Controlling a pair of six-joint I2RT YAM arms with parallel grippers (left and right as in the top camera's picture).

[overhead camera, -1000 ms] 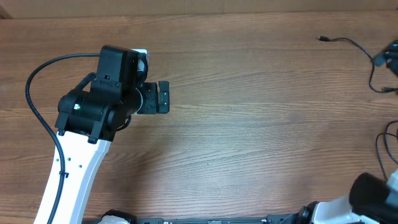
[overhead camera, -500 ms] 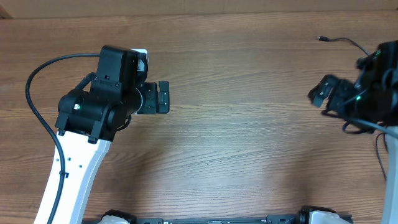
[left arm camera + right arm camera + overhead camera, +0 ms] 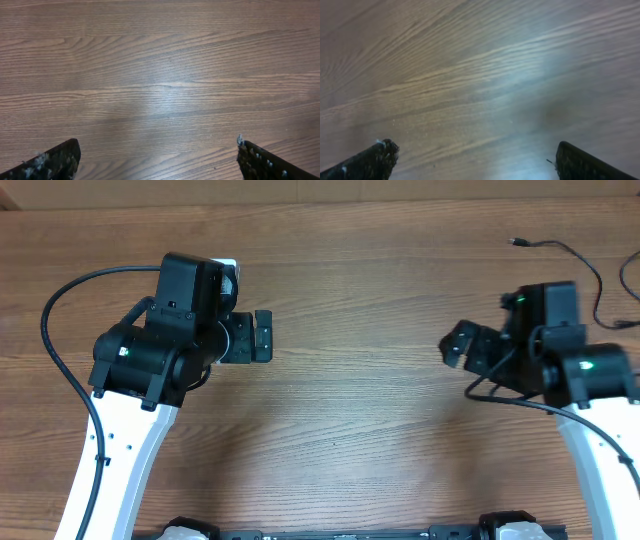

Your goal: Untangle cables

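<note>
The cables (image 3: 548,245) show as thin, limp black cord at the far right corner of the table (image 3: 380,430), lying flat on the wood. One strand ends in a small plug that points toward the left. From there its long axis runs rightward along the far edge, then bends down toward the near side. A second piece of cord shows at the right edge (we cannot tell whether it joins the first).

The table is brown wood with long streaked grain and a soft sheen.

The right gripper (image 3: 456,347) hangs just beside the cables on their left, not touching them. Its jaws are spread wide and hold nothing, and its wrist view shows only bare wood between the dark, flecked fingertips. The left gripper (image 3: 263,336) hangs well apart from the cables over the left half, equally wide and empty. A thick black wire (image 3: 58,300) loops from its boxy black body past a white arm link.

Since a second ago the right arm has swung in from the right edge, uncovering the cord. The left arm and the plug end have not moved.
</note>
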